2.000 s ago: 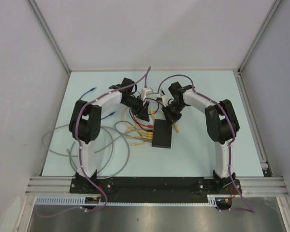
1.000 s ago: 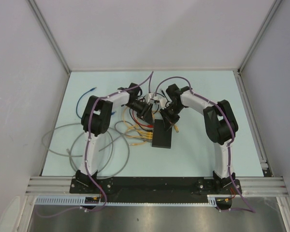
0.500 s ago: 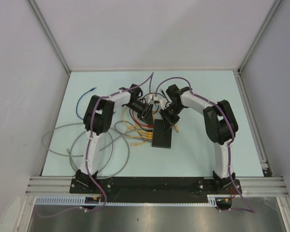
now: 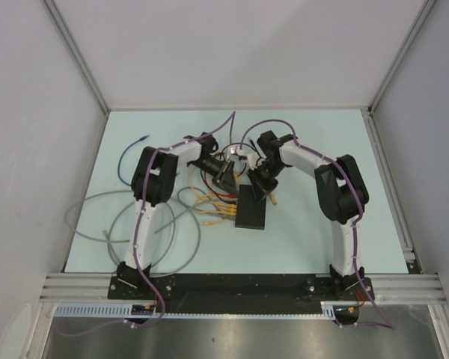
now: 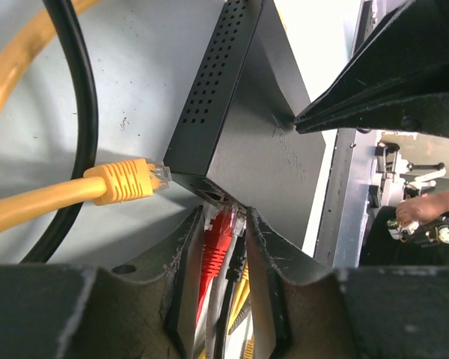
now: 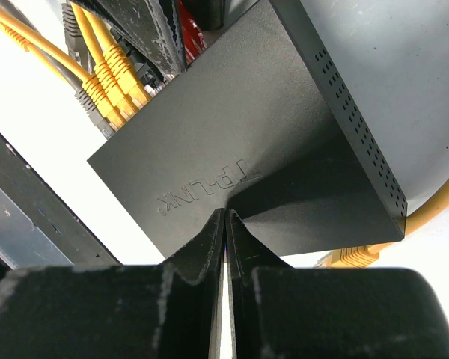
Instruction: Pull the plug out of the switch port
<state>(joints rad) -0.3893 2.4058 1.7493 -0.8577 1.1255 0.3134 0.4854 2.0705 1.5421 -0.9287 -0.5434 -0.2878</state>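
The switch (image 4: pixel 251 209) is a flat black box lying mid-table; it also shows in the left wrist view (image 5: pixel 247 127) and the right wrist view (image 6: pixel 232 142). A red plug (image 5: pixel 218 238) sits at a port on its far left corner. My left gripper (image 5: pixel 223 217) (image 4: pixel 226 174) is closing on that red plug, with white and black cable beside it between the fingers. My right gripper (image 6: pixel 225 213) (image 4: pixel 260 178) is shut, its tips pressing down on the switch's top face by the logo. Several yellow plugs (image 6: pixel 112 90) sit in the other ports.
A loose yellow plug (image 5: pixel 127 181) lies on the table against the switch's corner, beside a black cable (image 5: pixel 78 112). Yellow cables (image 4: pixel 209 206), a grey cable loop (image 4: pixel 112 224) and a blue cable (image 4: pixel 131 153) spread to the left.
My left arm has swung in and its gripper has moved right to the switch's port edge. Over the last half second it barely moves. My right gripper stays on the switch.
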